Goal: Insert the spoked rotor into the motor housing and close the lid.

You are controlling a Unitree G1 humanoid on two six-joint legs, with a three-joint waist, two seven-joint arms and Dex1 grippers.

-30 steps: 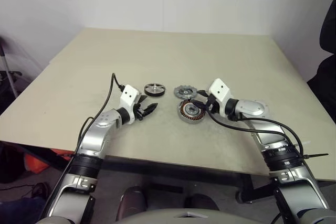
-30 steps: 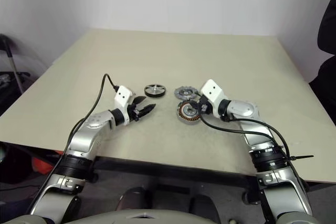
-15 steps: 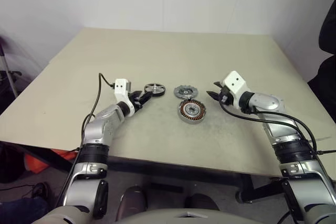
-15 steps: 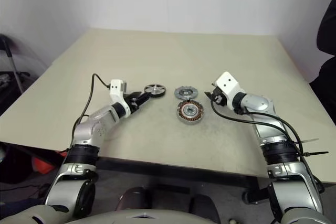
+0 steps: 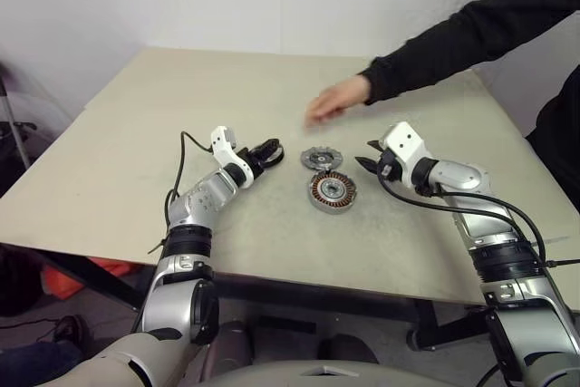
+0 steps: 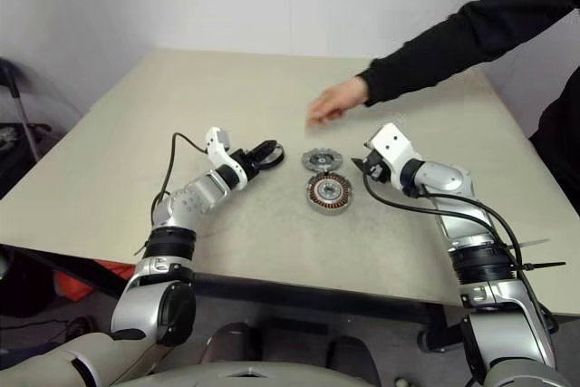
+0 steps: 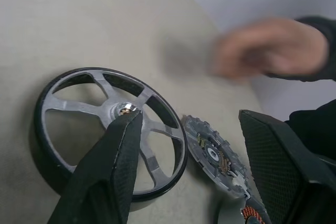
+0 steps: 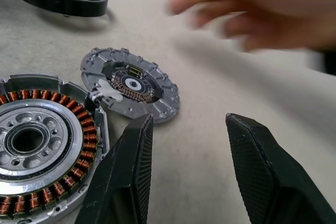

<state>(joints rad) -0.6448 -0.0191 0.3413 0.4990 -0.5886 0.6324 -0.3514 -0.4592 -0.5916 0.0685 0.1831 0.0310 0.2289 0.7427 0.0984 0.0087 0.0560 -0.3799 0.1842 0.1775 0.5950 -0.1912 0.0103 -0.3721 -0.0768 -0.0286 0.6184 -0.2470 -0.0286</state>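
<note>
The spoked rotor (image 7: 70, 105), a black-rimmed wheel with grey spokes, lies flat on the table. My left gripper (image 5: 265, 150) is open right at it, one finger (image 7: 105, 171) over its hub and the other well past its rim. To the right lies the grey toothed lid (image 5: 318, 159). In front of the lid sits the motor housing (image 5: 332, 190) with its ring of copper coils. My right gripper (image 5: 367, 156) hangs open and empty just right of the lid and housing, its fingers (image 8: 126, 177) pointing toward them.
A person's hand (image 5: 335, 101) on a black-sleeved arm (image 5: 453, 38) reaches in from the right above the table, behind the parts. The beige table (image 5: 136, 133) spreads wide around them, with its front edge close to me.
My left gripper rolled and moved forward-right onto the rotor. My right gripper backed off to the right of the housing, then held still. A person's arm has come in over the table.
</note>
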